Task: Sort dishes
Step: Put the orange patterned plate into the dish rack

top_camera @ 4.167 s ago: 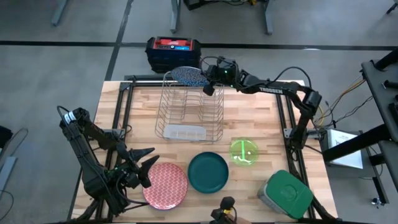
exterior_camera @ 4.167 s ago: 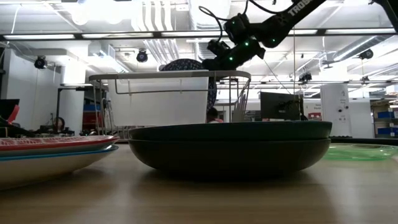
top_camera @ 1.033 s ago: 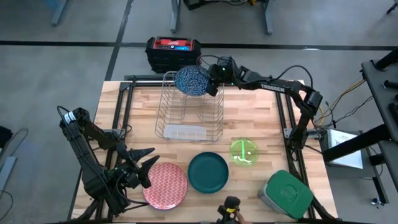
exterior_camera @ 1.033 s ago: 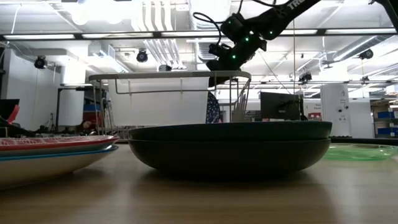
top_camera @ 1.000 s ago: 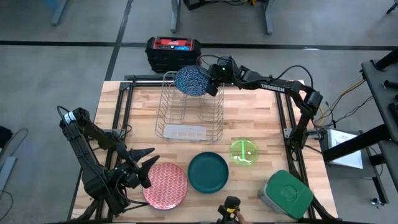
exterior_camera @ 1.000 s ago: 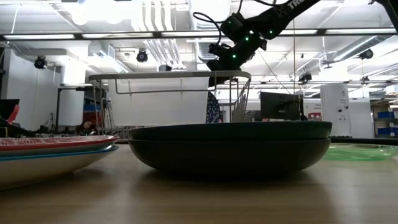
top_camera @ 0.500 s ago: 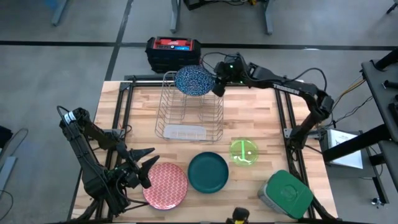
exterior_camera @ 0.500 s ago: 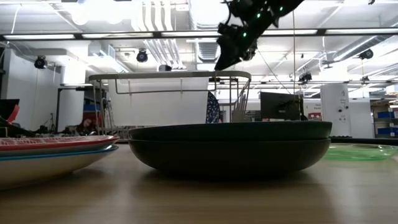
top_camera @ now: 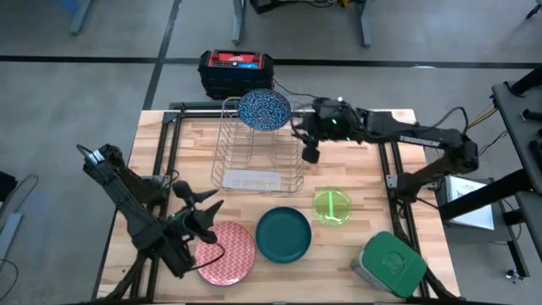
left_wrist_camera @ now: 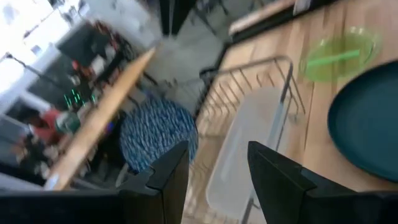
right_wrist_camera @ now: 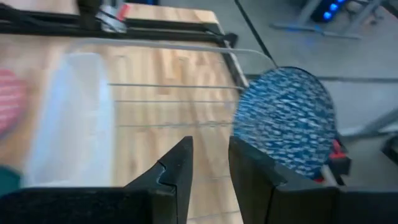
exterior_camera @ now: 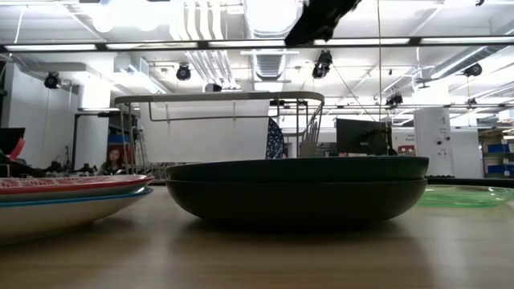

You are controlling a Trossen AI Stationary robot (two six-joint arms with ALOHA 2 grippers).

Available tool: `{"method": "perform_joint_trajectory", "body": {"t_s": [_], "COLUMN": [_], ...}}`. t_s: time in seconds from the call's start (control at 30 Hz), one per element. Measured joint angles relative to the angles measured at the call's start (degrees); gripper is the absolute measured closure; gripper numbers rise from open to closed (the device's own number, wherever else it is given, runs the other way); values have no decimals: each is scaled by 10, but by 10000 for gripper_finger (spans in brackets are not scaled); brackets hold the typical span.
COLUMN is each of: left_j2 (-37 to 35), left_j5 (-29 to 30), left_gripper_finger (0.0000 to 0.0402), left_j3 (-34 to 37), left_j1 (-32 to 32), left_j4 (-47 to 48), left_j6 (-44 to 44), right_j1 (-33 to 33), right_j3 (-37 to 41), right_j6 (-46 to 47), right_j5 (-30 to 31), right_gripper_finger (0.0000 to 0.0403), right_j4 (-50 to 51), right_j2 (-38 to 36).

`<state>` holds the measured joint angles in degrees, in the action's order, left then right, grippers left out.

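Right arm has drawn back from the blue-speckled plate (top_camera: 264, 109); fingers (right_wrist_camera: 176, 167) spread.

You are looking at a low view where the dark green plate (exterior_camera: 297, 190) is filling the middle and hiding the bottom of the wire rack (exterior_camera: 217, 128) behind it. Only a sliver of the blue-speckled plate (exterior_camera: 274, 138) is showing there. The red-patterned plate (exterior_camera: 68, 186) is running off the frame edge, as is the neon-green bowl (exterior_camera: 466, 195). The right gripper (exterior_camera: 321, 20) is being cropped at the top; its fingers are not readable.
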<state>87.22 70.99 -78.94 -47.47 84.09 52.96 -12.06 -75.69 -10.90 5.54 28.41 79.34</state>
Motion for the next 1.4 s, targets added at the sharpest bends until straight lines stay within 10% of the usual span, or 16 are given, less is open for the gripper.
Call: {"method": "perform_joint_trajectory", "body": {"t_s": [0.37,0.63,1.4], "left_j2": [0,17,146], "left_j5": [-21,-192,-361], "left_gripper_finger": [247,247,247], "left_j3": [0,0,0], "left_j1": [17,34,-112], "left_j4": [-179,-405,-245], "left_j6": [-169,-333,137], "right_j1": [136,220,325], "right_j3": [107,186,89], "right_j6": [66,98,130], "right_j5": [0,5,12], "right_gripper_finger": [337,353,355], "right_j4": [-53,-189,-319], "right_j2": [-74,-68,173]}}
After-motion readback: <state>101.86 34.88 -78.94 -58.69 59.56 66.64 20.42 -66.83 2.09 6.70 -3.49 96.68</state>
